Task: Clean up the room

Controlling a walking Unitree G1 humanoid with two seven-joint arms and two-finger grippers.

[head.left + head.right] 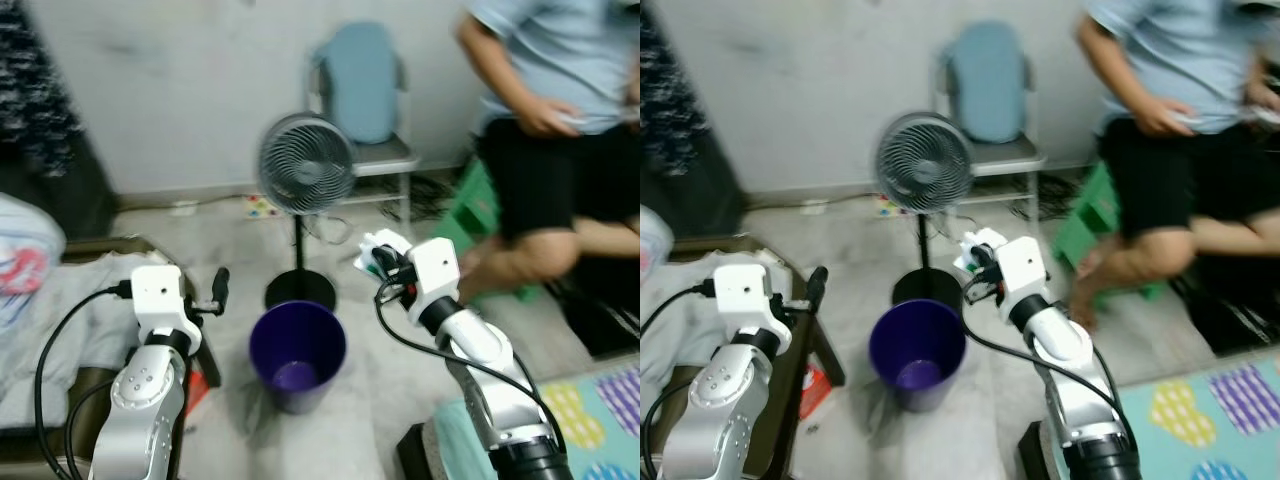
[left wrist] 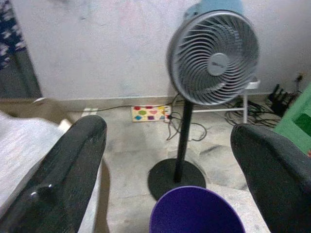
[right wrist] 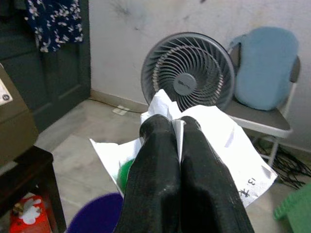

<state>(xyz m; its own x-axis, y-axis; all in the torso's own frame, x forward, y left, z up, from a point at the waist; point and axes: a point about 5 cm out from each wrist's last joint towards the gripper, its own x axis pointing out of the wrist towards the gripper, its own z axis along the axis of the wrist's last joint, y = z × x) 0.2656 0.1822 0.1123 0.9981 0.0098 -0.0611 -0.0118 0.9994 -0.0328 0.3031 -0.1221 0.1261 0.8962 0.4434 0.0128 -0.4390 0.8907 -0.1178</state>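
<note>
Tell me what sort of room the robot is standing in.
Most likely a lived-in room of a home, perhaps a bedroom or sitting room. A pedestal fan stands on the stone floor before a folding chair at the wall, a purple waste bin sits close by, and a person is seated at the right.

Bin (image 1: pixel 297 355) sits centre floor; fan (image 1: pixel 305 165) at its 12 o'clock, chair (image 1: pixel 365 100) behind, person (image 1: pixel 560 150) at 2 o'clock.

Purple bin (image 1: pixel 297 352) stands open-topped on the floor btwn both arms, nothing over its mouth. Fan (image 1: pixel 305 165) w/ its round base (image 1: pixel 299 290) sits just behind bin. Person's leg (image 1: pixel 520 255) near on right; dark table (image 3: pixel 26 187) on left.
</note>
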